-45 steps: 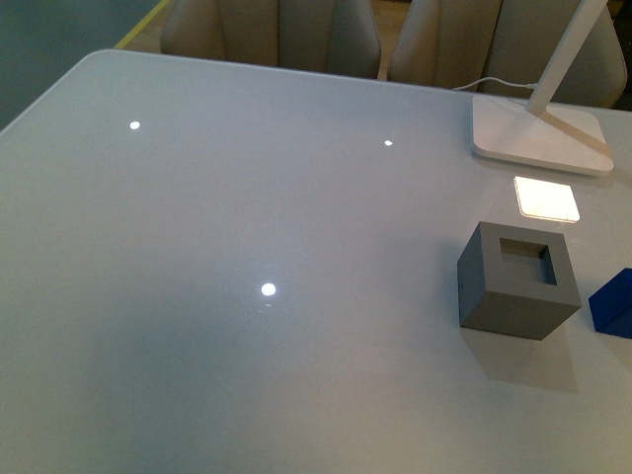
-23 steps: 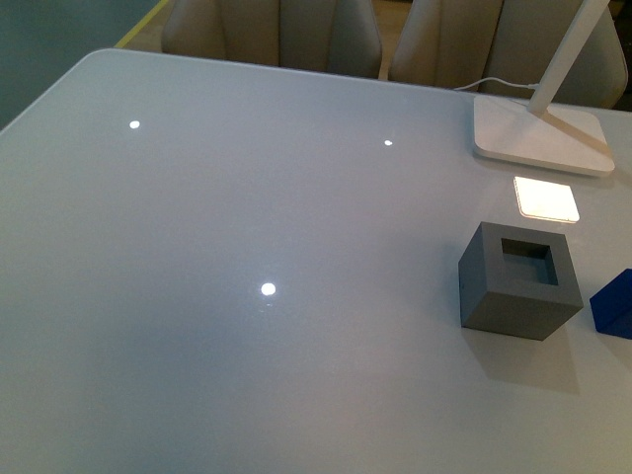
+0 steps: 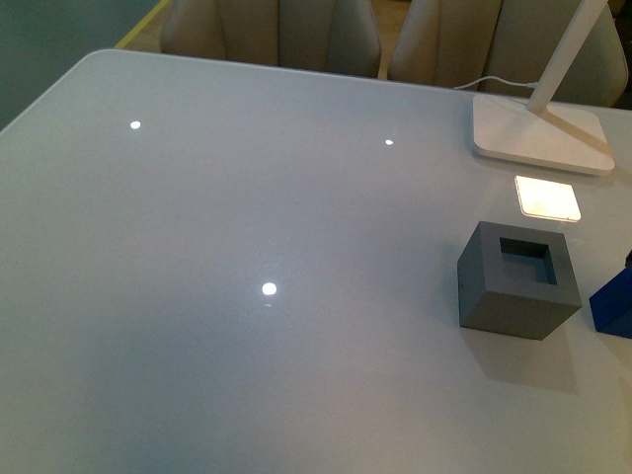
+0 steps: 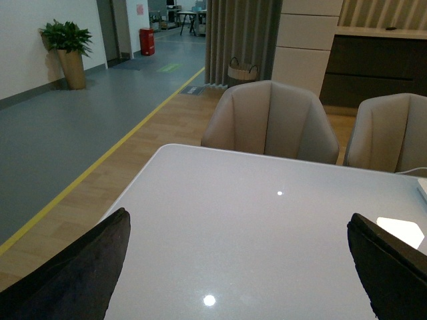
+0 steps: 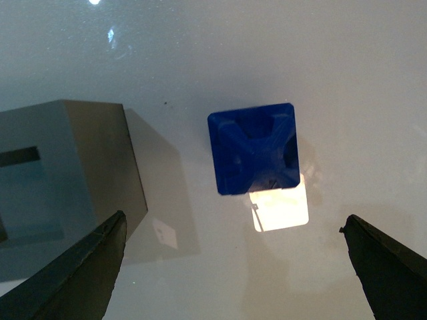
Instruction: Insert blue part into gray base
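Hovering above the counter (image 3: pixel 247 375), the right claw (image 5: pixel 233 220) is holding its fingers wide apart over the blue part (image 5: pixel 253 148), which is lying ungripped just beside the gray base (image 3: pixel 518 281), not touching it. The approach-to-grasp step is seemingly running; next, the claw is needing to drop squarely and close. The left claw (image 4: pixel 237 220) is hanging spread and empty, facing the chairs (image 4: pixel 270 123) beyond.

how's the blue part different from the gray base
Color: the blue part is dark blue, the gray base matte gray. Size: the blue part looks smaller than the gray base. Top: the gray base has a square hole, while the blue part's top is closed, with raised ridges. Both are boxy and rest on the table, side by side, not touching.
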### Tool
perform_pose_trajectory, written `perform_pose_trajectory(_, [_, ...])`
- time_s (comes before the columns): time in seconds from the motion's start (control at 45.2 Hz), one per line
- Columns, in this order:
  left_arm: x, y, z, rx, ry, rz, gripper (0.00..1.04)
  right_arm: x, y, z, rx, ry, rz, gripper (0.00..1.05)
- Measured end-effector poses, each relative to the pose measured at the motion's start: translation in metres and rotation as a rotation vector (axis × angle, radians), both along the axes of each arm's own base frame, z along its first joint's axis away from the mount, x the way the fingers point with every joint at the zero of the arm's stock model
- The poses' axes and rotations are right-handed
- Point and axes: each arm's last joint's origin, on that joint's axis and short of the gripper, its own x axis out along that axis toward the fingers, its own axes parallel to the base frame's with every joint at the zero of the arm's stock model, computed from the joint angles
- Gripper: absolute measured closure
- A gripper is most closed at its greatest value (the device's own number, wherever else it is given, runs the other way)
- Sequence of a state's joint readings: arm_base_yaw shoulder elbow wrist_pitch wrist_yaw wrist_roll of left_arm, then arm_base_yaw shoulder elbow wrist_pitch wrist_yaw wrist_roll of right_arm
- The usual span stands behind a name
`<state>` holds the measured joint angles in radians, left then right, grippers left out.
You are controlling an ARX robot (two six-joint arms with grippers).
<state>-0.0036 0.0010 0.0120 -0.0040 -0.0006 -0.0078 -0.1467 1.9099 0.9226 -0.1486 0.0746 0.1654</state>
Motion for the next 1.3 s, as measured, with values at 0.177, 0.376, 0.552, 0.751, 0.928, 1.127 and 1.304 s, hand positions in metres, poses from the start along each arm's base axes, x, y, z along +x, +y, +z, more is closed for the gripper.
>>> perform_pose_trajectory(0.177, [0.000, 0.000, 0.000, 0.000, 0.000, 0.000, 0.07, 0.013, -0.011, -0.010, 0.014, 0.035, -0.009, 0.09])
perform_pose_trajectory(0.376, [0.000, 0.000, 0.000, 0.000, 0.000, 0.000, 0.07, 0.022, -0.013, -0.024, 0.006, 0.069, 0.012, 0.09])
perform_pose_trajectory(0.552, [0.000, 0.000, 0.000, 0.000, 0.000, 0.000, 0.07, 0.028, -0.016, -0.034, -0.006, 0.083, 0.013, 0.09])
perform_pose_trajectory(0.751, [0.000, 0.000, 0.000, 0.000, 0.000, 0.000, 0.07, 0.031, -0.019, -0.045, -0.015, 0.095, 0.008, 0.09])
perform_pose_trajectory(0.928, [0.000, 0.000, 0.000, 0.000, 0.000, 0.000, 0.07, 0.034, -0.019, -0.049, -0.014, 0.095, 0.010, 0.31])
perform_pose_trajectory(1.127, [0.000, 0.000, 0.000, 0.000, 0.000, 0.000, 0.07, 0.035, -0.018, -0.046, 0.004, 0.082, 0.021, 0.59])
perform_pose_trajectory(1.304, [0.000, 0.000, 0.000, 0.000, 0.000, 0.000, 0.07, 0.027, -0.013, -0.028, 0.037, 0.065, 0.043, 0.59])
